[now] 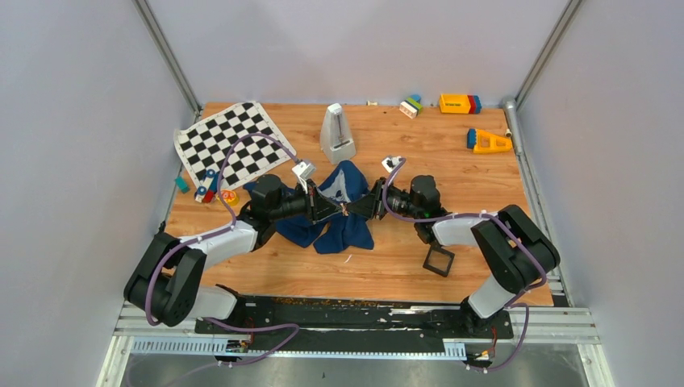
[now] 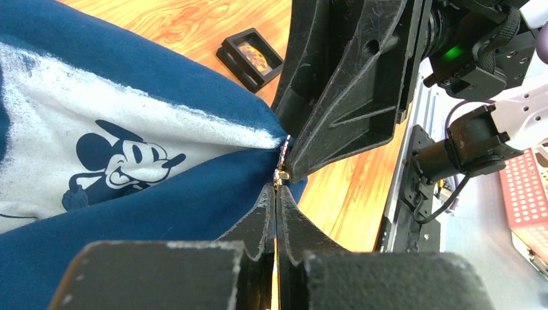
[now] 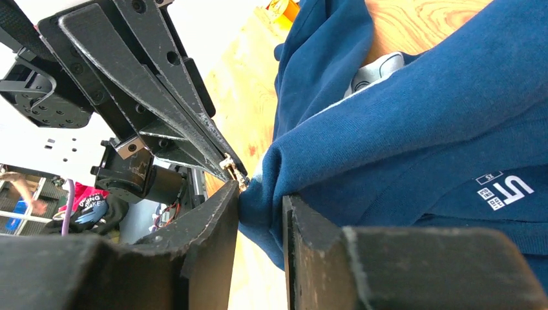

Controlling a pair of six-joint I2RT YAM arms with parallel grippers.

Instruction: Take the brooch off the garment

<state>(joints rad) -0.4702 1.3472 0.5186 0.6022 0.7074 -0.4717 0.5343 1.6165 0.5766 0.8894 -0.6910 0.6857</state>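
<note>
**Two arms meeting over the cloth.** The navy T-shirt (image 1: 343, 234) lies crumpled in the middle of the table (image 1: 476, 185). The left gripper (image 2: 276, 194), jaws pressed together, pinches the small gold brooch (image 2: 282, 160) at its tips. The brooch sits against a raised fold beside the Mickey print (image 2: 116, 161). The right gripper (image 3: 260, 210), nearly closed, clamps that fold just beside the brooch. A black square frame (image 2: 249, 57) lies on the wood beyond.

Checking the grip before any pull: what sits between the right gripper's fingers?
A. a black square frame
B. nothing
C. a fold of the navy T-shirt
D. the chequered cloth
C: in the right wrist view the T-shirt is bunched between the fingers of the right gripper; the left gripper nips the brooch.
</note>
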